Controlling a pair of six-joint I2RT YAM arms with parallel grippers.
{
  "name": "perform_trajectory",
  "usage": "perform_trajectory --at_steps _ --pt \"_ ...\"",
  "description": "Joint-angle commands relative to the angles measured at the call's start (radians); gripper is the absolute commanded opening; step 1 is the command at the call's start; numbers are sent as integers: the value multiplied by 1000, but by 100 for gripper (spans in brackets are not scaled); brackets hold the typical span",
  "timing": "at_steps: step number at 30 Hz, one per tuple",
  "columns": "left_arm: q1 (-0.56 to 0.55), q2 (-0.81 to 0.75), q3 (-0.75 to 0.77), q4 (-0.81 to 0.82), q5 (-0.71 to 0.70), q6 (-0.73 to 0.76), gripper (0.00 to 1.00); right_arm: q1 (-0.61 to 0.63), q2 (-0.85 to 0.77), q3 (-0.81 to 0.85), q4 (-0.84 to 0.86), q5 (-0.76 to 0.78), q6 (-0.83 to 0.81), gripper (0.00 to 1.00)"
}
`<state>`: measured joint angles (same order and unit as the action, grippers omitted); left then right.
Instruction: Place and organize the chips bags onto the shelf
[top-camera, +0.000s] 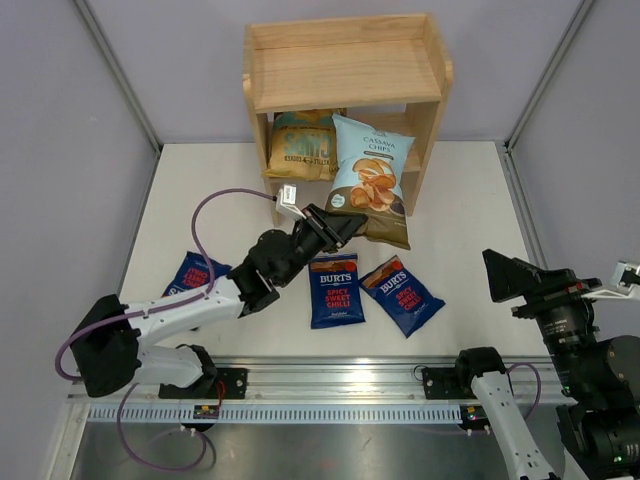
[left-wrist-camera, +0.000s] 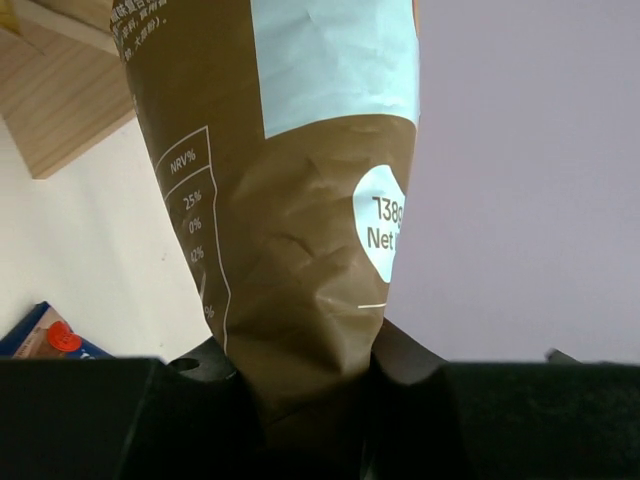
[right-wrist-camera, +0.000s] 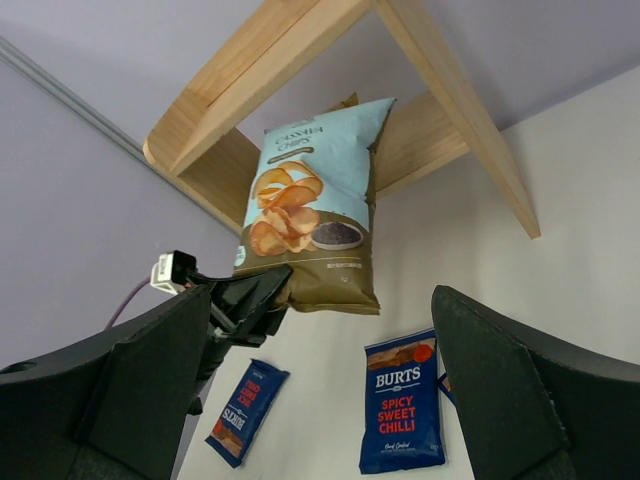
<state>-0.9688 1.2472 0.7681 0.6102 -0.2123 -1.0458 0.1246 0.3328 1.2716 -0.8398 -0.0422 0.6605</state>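
Pinching the bottom corner of the Cassava Chips bag (top-camera: 372, 175), our left gripper (top-camera: 345, 222) is narrowed onto a fold of foil; right gripper (top-camera: 505, 272) gapes wide, empty, well apart. Bag: upright before the lower tier of the shelf (top-camera: 432, 115), near the tan-and-teal bag (top-camera: 302, 145) inside it. Risks we judge: so small a corner hold may let the tall bag flop or slide free; its top edge may snag the upper board; pushing in may topple the neighbour.
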Motion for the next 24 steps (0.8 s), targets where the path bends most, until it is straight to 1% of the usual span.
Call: perform_trajectory --at_steps 1,4,7,10,13,18,19,21,24 --pt "27 34 77 75 31 -37 2 -2 -9 43 4 21 -18 99" --pt "50 76 125 94 30 -40 2 -2 -15 38 19 5 -9 99" --pt "71 116 166 105 -7 -75 2 -2 -20 26 34 -4 -16 99" --pt "94 174 235 86 -47 -105 3 -2 -20 29 41 -13 -21 100" --pt "122 228 305 43 -78 -125 6 -2 -24 34 51 -33 -13 99" --pt "169 365 465 4 -65 -120 6 -2 -44 40 68 -62 -9 100" --pt "186 383 490 -19 -64 -126 6 -2 -44 46 67 -58 -13 99" --pt "202 443 540 -6 -33 -132 6 0 -44 69 56 -62 -22 99" --pt "226 506 586 -15 -32 -135 6 1 -55 83 57 -79 -13 99"
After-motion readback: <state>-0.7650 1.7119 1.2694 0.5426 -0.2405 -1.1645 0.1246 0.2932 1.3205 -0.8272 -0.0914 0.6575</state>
